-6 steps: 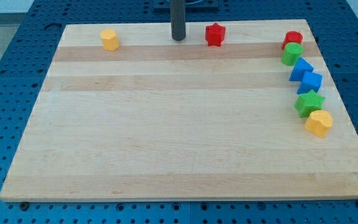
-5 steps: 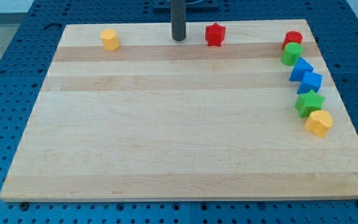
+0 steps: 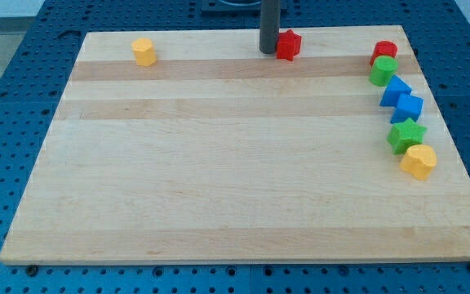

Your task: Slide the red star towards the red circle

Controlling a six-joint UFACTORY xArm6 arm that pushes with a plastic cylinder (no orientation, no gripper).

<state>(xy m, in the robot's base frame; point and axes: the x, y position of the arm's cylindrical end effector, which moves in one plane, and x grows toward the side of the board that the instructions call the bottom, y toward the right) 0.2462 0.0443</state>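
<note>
- We see my tip [image 3: 269,51], the lower end of the straight dark rod, on the light wooden bench [image 3: 219,180] near the view's top edge, pressed against the left side of the small red star-shaped block [image 3: 289,45].
- There are no fingers on this arm to be open or closed; it ends in the bare rod, which grips nothing.
- The red star sits just right of my tip, touching it or very nearly, close to the top rim of the bench and a little right of its middle.
- The red star is a glossy block with short blunt points; its left edge is partly hidden by the rod.
- The red circular block [image 3: 384,51] lies well apart to the view's right, near the top right corner, touching the green round block [image 3: 383,71] below it.
- Under those, down the right edge, we see two blue blocks [image 3: 401,99], a green star-shaped block [image 3: 406,135] and a yellow heart-like block [image 3: 419,162].
- A yellow block [image 3: 144,51], shape unclear, stands alone at the top left.
- We find no readable writing or labels.
</note>
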